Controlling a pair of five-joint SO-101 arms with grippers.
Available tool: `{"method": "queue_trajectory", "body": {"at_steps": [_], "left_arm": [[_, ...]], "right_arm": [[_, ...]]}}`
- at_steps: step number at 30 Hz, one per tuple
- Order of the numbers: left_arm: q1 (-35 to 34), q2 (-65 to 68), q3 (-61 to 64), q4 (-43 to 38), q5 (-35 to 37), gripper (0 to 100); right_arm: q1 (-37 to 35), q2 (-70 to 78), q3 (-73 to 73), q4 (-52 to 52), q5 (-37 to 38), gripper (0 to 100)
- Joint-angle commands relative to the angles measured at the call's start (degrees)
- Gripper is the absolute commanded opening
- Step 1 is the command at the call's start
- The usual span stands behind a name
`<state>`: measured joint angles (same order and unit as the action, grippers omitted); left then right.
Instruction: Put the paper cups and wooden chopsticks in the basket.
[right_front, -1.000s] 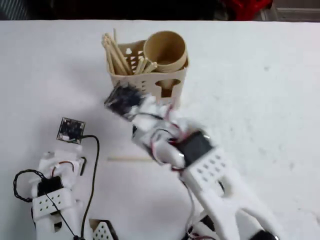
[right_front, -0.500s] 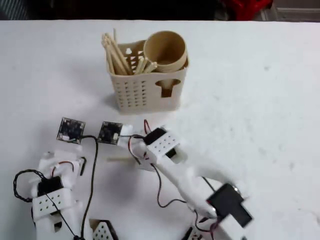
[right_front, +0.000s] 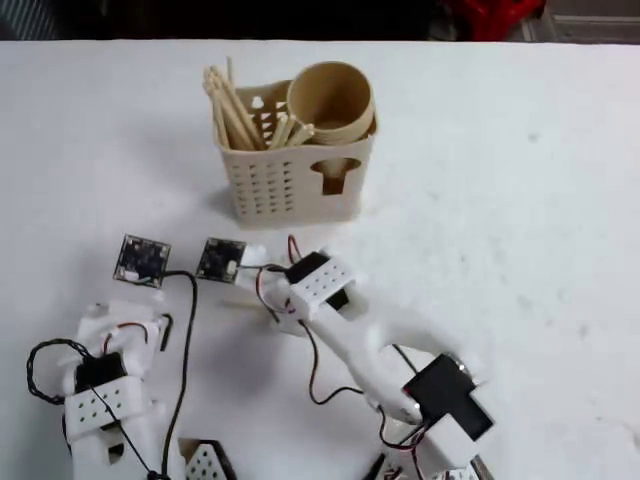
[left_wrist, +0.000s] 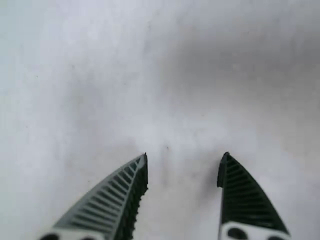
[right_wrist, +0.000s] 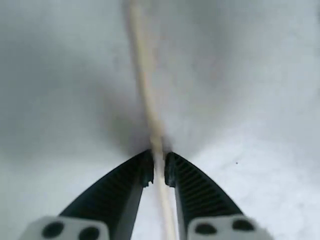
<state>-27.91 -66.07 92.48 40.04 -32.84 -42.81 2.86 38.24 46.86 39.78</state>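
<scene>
The cream perforated basket (right_front: 290, 175) stands at the back of the table with a paper cup (right_front: 330, 98) and several wooden chopsticks (right_front: 232, 105) in it. One chopstick (right_front: 240, 306) (right_wrist: 145, 90) lies on the table in front of the basket. My right gripper (right_wrist: 159, 172) is down at the table, shut on this chopstick near one end. The right arm (right_front: 340, 320) stretches in from the lower right. My left gripper (left_wrist: 182, 165) is open over bare table with nothing between its fingers. The left arm (right_front: 105, 380) sits at the lower left.
The white table (right_front: 520, 200) has free room to the right of the basket and along the far left. Black cables (right_front: 185, 340) run beside the left arm. A dark strip lies beyond the table's back edge.
The right arm has drawn back from the basket, come down on the lone chopstick on the table and shut on it. The left arm has kept still.
</scene>
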Motion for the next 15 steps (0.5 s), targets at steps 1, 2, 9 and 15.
{"method": "queue_trajectory", "body": {"at_steps": [1,2,9,15], "left_arm": [[0.5,-0.7,-0.5,-0.7,-0.6,24],[0.5,-0.7,-0.5,-0.7,-0.6,24],[0.5,-0.7,-0.5,-0.7,-0.6,24],[0.5,-0.7,-0.5,-0.7,-0.6,24]], "right_arm": [[0.0,-1.0,0.5,0.2,-2.1,1.5],[0.0,-1.4,0.5,0.2,-3.2,1.5],[0.7,-12.2,0.5,4.8,-8.8,1.6],[5.4,-34.2,0.2,9.2,-17.0,1.6]]}}
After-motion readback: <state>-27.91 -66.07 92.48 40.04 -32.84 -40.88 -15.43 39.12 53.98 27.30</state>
